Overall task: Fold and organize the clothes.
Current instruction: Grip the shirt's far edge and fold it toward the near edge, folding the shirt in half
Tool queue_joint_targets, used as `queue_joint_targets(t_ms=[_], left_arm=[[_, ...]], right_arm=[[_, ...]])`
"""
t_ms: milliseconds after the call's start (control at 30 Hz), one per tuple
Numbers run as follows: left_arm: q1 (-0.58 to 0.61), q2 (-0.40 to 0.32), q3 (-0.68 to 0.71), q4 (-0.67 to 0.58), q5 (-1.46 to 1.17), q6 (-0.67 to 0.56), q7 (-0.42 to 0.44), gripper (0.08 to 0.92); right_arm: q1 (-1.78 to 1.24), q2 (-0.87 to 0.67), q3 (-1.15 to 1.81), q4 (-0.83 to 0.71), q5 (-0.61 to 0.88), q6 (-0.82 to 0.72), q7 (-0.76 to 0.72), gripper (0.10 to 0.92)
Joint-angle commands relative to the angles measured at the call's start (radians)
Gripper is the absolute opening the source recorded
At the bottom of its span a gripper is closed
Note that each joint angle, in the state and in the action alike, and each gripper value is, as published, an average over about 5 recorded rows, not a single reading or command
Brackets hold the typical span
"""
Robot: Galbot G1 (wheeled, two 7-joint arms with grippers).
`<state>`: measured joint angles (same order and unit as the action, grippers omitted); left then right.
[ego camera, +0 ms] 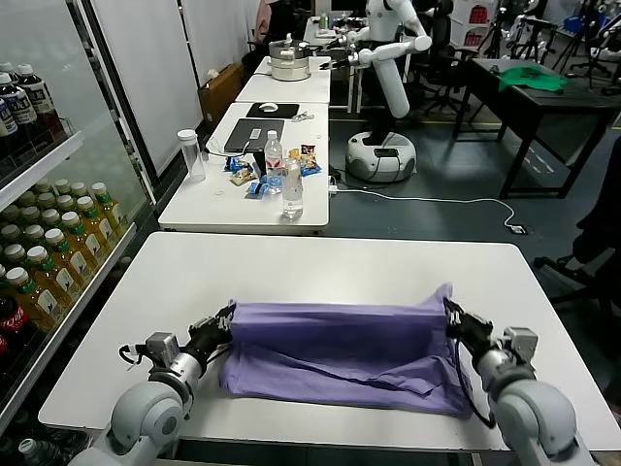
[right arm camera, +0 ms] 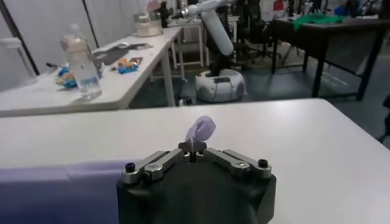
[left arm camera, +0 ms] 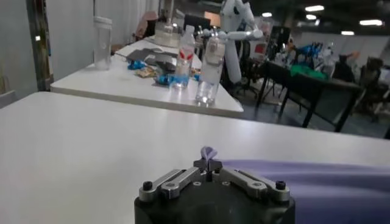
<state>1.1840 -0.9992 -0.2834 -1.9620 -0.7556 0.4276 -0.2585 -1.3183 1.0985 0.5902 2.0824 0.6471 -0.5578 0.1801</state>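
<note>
A lavender T-shirt [ego camera: 340, 349] lies folded over on the near half of the white table [ego camera: 320, 262], its upper layer stretched taut between my two grippers. My left gripper [ego camera: 225, 320] is shut on the shirt's left corner; a small tuft of purple cloth [left arm camera: 208, 152] sticks out of its closed jaws. My right gripper [ego camera: 453, 316] is shut on the shirt's right corner, with a purple tuft [right arm camera: 200, 129] poking out of its jaws. Both hold the cloth slightly above the table. The shirt's lower layer rests on the table near the front edge.
A second white table [ego camera: 243, 194] behind holds water bottles [ego camera: 292, 189], snacks, a laptop and a clear cup [ego camera: 191, 155]. A drinks fridge [ego camera: 49, 223] stands at the left. A white robot [ego camera: 383, 87] and a dark desk with a green garment [ego camera: 532, 80] are farther back.
</note>
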Motion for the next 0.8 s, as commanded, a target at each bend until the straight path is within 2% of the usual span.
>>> queue_joint_targets(t_ms=[33, 167, 267, 500, 800], left_arm=[[0.034, 0.009, 0.014, 0.019, 0.109, 0.077, 0.008, 0.087], [0.048, 0.002, 0.022, 0.017, 0.187, 0.091, 0.022, 0.093], [0.069, -0.014, 0.02, 0.003, 0.253, 0.081, 0.007, 0.144], [0.177, -0.104, 0.011, -0.075, 0.397, 0.016, -0.101, 0.348], [0.205, -0.277, 0.066, -0.025, 0.488, 0.023, -0.164, 0.608]], right_arm=[[-0.143, 0.033, 0.037, 0.063, -0.071, -0.011, 0.013, 0.111], [-0.113, 0.051, 0.002, 0.034, -0.121, -0.019, 0.012, 0.113], [-0.114, 0.061, -0.008, 0.04, -0.146, -0.019, 0.007, 0.15], [-0.162, 0.065, 0.014, 0.079, -0.169, -0.005, 0.0, 0.349], [-0.186, 0.069, 0.024, 0.094, -0.169, 0.002, 0.0, 0.608]])
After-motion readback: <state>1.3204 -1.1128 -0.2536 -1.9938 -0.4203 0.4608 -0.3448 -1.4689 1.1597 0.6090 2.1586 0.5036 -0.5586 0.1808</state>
